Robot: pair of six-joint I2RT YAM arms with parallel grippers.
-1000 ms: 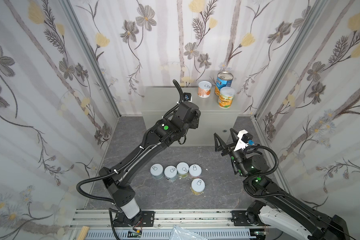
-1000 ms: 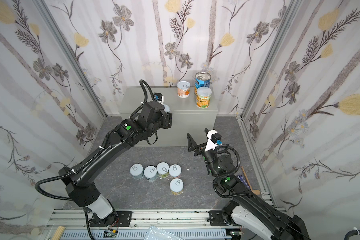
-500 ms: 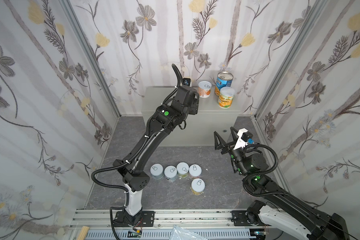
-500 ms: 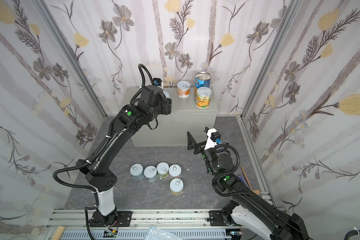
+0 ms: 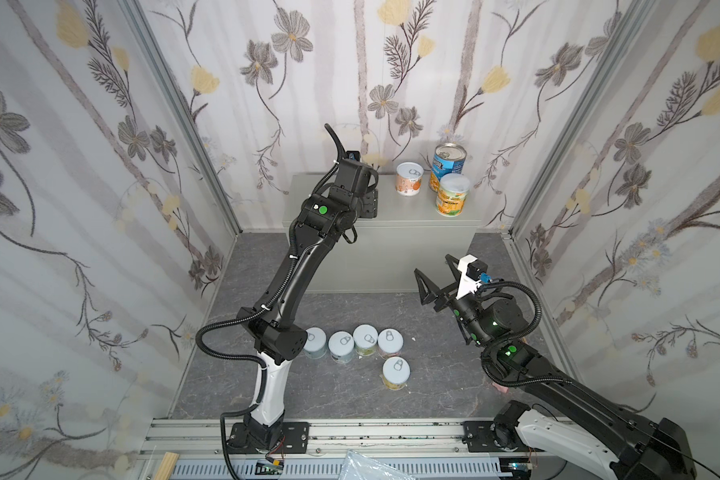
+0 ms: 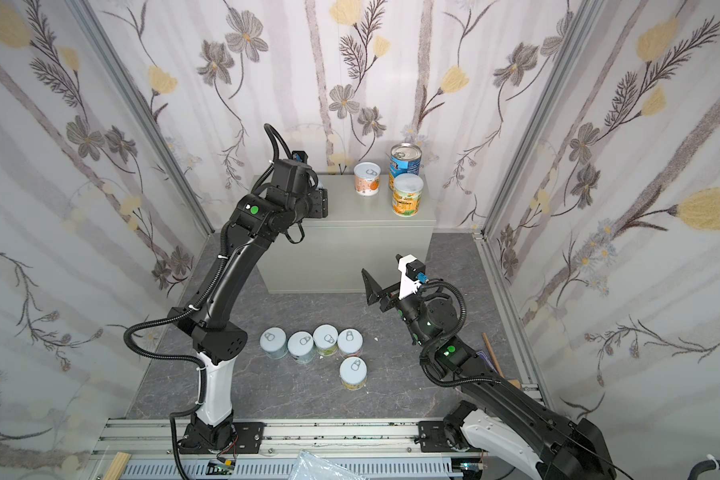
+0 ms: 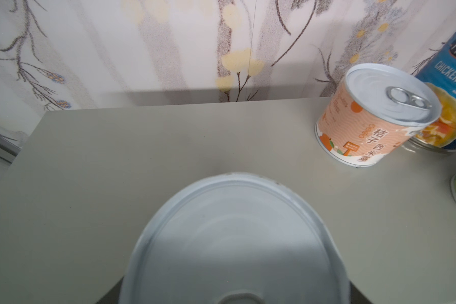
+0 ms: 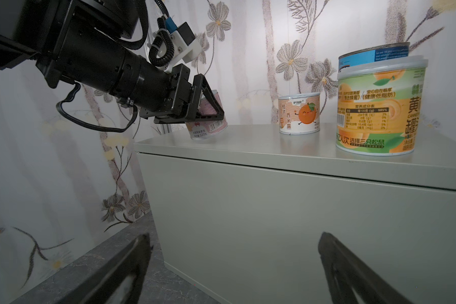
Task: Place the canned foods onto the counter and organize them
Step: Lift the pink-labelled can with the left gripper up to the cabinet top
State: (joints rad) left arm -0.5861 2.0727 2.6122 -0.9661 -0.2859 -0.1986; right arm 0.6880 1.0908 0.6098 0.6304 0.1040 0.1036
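My left gripper is shut on a short pink-labelled can, tilted over the left part of the counter. Whether its lower edge touches the top I cannot tell. Its white lid fills the lower middle of the left wrist view. At the counter's right end stand a peach-labelled short can, a taller blue can and an orange-yellow can. Several short cans stand clustered on the floor. My right gripper hangs open and holds nothing, in front of the counter's right side.
Flowered walls close in the left, back and right sides. The dark marbled floor runs from the counter to the metal rail carrying both arm bases. A wooden stick lies by the right wall, and a clear plastic bag lies at the front edge.
My left arm has risen and reached back, carrying the pink-labelled can from in front of the counter to over its top. The right arm has shifted slightly to the left.
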